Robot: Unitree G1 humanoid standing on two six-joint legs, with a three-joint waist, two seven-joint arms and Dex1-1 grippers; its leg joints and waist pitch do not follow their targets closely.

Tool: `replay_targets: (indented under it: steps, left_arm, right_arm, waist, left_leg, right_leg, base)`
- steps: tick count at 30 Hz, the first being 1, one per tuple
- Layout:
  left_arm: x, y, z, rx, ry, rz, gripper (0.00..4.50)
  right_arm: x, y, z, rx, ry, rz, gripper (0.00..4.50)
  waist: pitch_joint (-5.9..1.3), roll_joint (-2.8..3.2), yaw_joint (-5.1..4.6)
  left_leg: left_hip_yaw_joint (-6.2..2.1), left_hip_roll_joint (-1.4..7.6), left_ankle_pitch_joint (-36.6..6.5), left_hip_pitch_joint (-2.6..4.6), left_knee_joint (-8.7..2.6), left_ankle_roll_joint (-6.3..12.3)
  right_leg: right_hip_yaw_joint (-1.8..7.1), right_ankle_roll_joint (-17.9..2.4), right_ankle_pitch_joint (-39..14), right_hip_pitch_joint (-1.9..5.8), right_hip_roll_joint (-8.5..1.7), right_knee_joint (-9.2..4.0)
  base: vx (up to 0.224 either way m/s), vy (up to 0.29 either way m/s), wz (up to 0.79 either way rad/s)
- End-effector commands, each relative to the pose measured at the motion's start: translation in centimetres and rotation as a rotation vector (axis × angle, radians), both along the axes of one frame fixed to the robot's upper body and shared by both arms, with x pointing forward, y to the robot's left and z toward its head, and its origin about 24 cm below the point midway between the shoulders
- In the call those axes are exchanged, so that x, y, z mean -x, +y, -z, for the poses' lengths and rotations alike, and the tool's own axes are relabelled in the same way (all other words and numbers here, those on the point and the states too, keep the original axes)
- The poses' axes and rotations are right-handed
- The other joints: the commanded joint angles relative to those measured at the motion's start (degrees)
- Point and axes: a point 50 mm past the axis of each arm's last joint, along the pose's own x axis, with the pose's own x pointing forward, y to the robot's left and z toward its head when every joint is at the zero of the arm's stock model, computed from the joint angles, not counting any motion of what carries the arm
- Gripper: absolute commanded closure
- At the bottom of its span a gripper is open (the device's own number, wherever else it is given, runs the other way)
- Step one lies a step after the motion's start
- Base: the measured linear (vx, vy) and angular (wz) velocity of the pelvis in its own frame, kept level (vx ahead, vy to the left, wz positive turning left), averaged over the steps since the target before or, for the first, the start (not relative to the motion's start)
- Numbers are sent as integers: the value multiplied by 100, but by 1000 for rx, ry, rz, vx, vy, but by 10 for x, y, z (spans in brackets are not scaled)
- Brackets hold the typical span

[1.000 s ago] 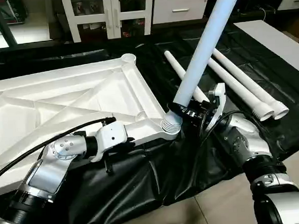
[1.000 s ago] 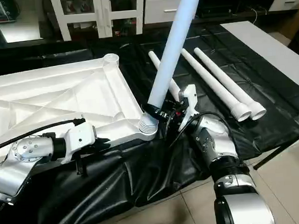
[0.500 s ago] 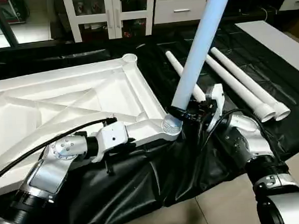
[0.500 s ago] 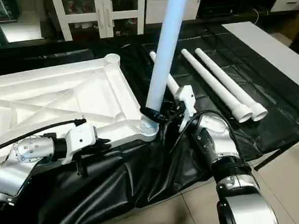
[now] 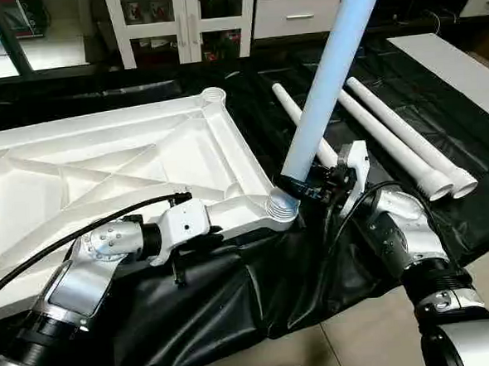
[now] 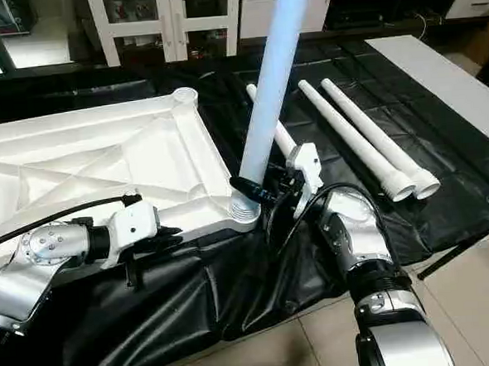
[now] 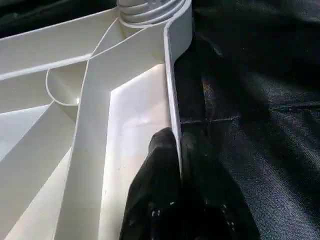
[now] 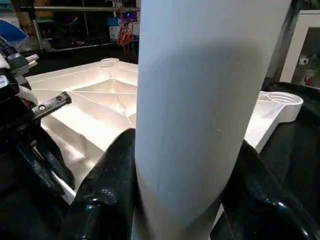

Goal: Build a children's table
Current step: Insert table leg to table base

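The table top (image 5: 119, 170) is lying underside up on the black sheet (image 5: 235, 300), and one leg (image 6: 268, 90) is being held tilted with its ribbed lower end at the near corner socket (image 5: 282, 205). This leg is being gripped just above the socket by the right gripper (image 6: 257, 190), while the top's near edge beside the socket is being pinched by the closed left gripper (image 7: 179, 150). Three further legs (image 5: 391, 137) are lying on the sheet beyond the socket.

Black plastic sheet (image 5: 235, 308) draped over the work surface, white glass-door cabinet (image 5: 181, 21) behind, white drawer unit (image 5: 296, 15) beside it, beige tiled floor (image 5: 362, 342), white board (image 5: 457, 66) at the sheet's right edge.
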Motion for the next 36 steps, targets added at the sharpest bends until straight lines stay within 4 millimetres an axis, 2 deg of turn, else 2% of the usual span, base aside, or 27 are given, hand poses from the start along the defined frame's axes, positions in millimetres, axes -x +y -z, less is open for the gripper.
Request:
replay_targets:
  steps: [1,13,15,22,23,25,26,27,28,29,31,32,33,36]
  left_arm:
    - [4,-8,5,-12,14,41,450]
    - [5,-9,6,-12,18,43,450]
    - [4,-9,7,-24,14,32,450]
    - [-1,-14,11,-58,-5,-44,450]
    - [-4,-15,11,-59,-12,-72,450]
    - [-9,-19,9,-48,-23,-109,450]
    - [-13,-24,7,-32,-35,-145,450]
    - [-15,-26,5,-30,-42,-157,450]
    - [-17,-29,4,-30,-50,-172,450]
    - [-19,-32,2,-30,-57,-192,450]
    - [-22,-37,0,-28,-65,-221,450]
    - [-24,-40,-2,-27,-74,-250,450]
    - [-26,-47,-5,-11,-81,-279,450]
    - [-28,-58,-11,21,-84,-308,450]
  right_arm:
    - [41,10,76,252,303,-141,266]
    - [44,11,78,265,290,-159,266]
    - [38,11,77,239,294,-83,266]
    - [26,11,78,227,284,155,266]
    - [25,11,78,219,290,183,266]
    - [25,12,80,232,284,214,266]
    - [24,13,82,240,283,252,266]
    - [24,13,83,242,285,276,266]
    - [23,14,84,243,290,309,266]
    - [21,14,84,242,294,343,266]
    - [20,15,85,242,299,388,266]
    - [18,15,86,241,306,430,266]
    - [15,15,87,212,336,506,266]
    - [11,15,87,173,379,602,266]
  waist:
    - [-50,87,-7]
    - [-44,87,-11]
    - [-36,84,-13]
    - [12,86,-34]
    - [34,78,-44]
    - [43,91,-55]
    - [47,98,-69]
    - [47,98,-69]
    - [51,123,-95]
    - [58,126,-100]
    - [39,138,-116]
    - [38,150,-123]
    - [46,137,-135]
    - [48,135,-145]
  left_leg:
    - [-83,196,-2055,20,-425,59]
    - [-88,197,-2131,21,-431,31]
    - [-87,195,-2142,19,-434,28]
    - [-137,195,-2690,43,-457,-131]
    - [-171,188,-2927,57,-467,-163]
    - [-199,189,-3072,69,-474,-190]
    - [-236,177,-3225,97,-489,-233]
    - [-236,177,-3225,97,-489,-233]
    - [-287,174,-3266,46,-536,-289]
    - [-298,171,-3322,41,-548,-297]
    - [-292,172,-3441,80,-555,-320]
    - [-281,172,-3421,67,-563,-331]
    - [-266,178,-3410,66,-568,-345]
    - [-249,156,-3465,95,-537,-310]
  right_leg:
    - [162,-1124,-1636,17,-273,-510]
    - [166,-1076,-1734,7,-276,-522]
    - [167,-1068,-1762,1,-275,-524]
    - [172,-801,-2680,-95,-293,-604]
    - [174,-637,-3172,-133,-302,-649]
    - [164,-528,-3443,-159,-311,-674]
    - [133,-394,-3715,-180,-312,-714]
    - [133,-394,-3715,-180,-312,-714]
    - [95,-378,-3596,-131,-322,-708]
    - [79,-374,-3517,-129,-313,-713]
    - [53,-430,-3212,-141,-293,-718]
    - [37,-494,-2934,-131,-283,-713]
    - [36,-548,-2769,-131,-286,-709]
    - [28,-552,-2772,-156,-291,-733]
  base:
    - [0,0,0]
    - [0,0,0]
    - [0,0,0]
    - [0,0,0]
    - [0,0,0]
    - [-54,6,-3]
    - [-57,9,-4]
    - [-58,27,-8]
    - [-51,47,-14]
    - [-51,47,-14]
    - [-20,25,-5]
    - [0,0,0]
    - [0,0,0]
    - [0,0,0]
